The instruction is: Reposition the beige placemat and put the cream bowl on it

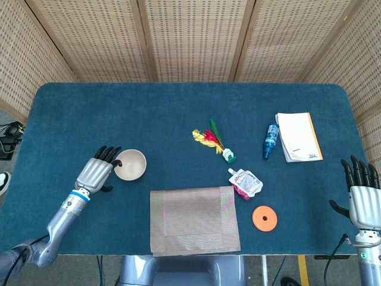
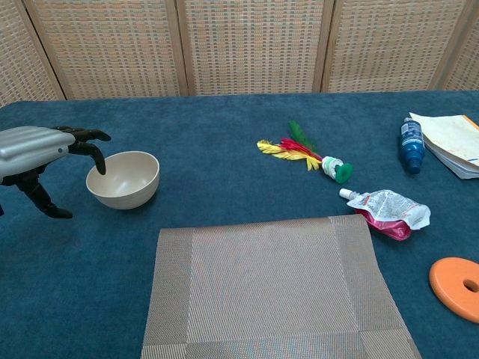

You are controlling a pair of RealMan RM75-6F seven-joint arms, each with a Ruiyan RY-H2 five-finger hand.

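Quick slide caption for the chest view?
Left hand reaches the cream bowl, fingers over its rim; beige placemat lies nearby.
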